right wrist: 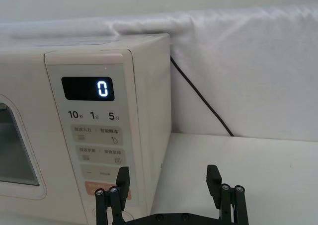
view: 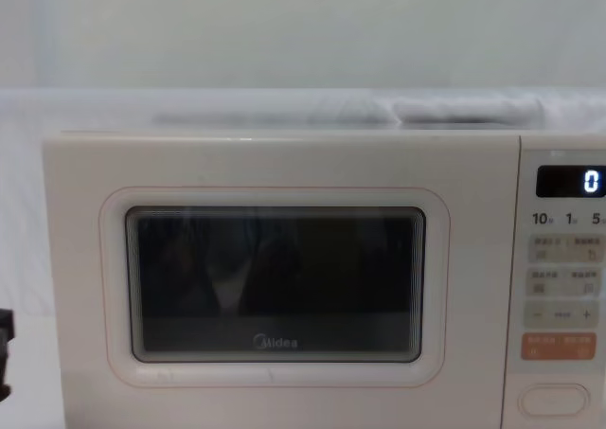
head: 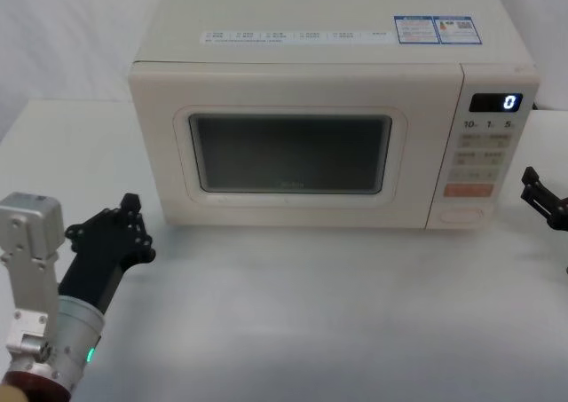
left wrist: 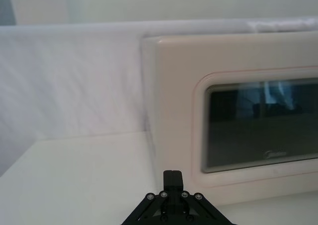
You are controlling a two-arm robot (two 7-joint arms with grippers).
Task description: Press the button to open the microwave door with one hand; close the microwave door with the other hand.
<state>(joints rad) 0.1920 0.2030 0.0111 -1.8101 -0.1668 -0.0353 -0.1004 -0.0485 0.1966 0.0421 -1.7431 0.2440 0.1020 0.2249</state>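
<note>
At the 12 o'clock side of the white table (head: 293, 313) sits the microwave, its microwave door (head: 288, 152) flush with the cabinet and fully closed; no opening step done yet by my reading. The button (head: 465, 214) lies at the bottom of the control panel, at about 3 o'clock from the door window, below the orange key (head: 469, 190); the display (head: 495, 102) reads 0. The right gripper (head: 543, 198) hovers at 3 o'clock beside the panel, apart from it, jaws spread wide and holding nothing; in the right wrist view its fingers (right wrist: 122, 177) straddle the panel's lower corner. The left gripper (head: 130, 220) waits at 8 o'clock, off the door's left edge, not touching; whether its jaws are parted or closed I cannot tell, and nothing is visibly in its grasp. Risks: with the jaws this wide, a fingertip could land on the orange key rather than the oval button, since the two sit just beside each other. An off-centre push may also slide the microwave back on the smooth top. If the door springs out, it swings toward the left gripper, which stands near that side. Surface: plain white tabletop, matte. Room: white cloth backdrop (right wrist: 248, 66) behind, a black power cable (right wrist: 198, 96) running down it.
</note>
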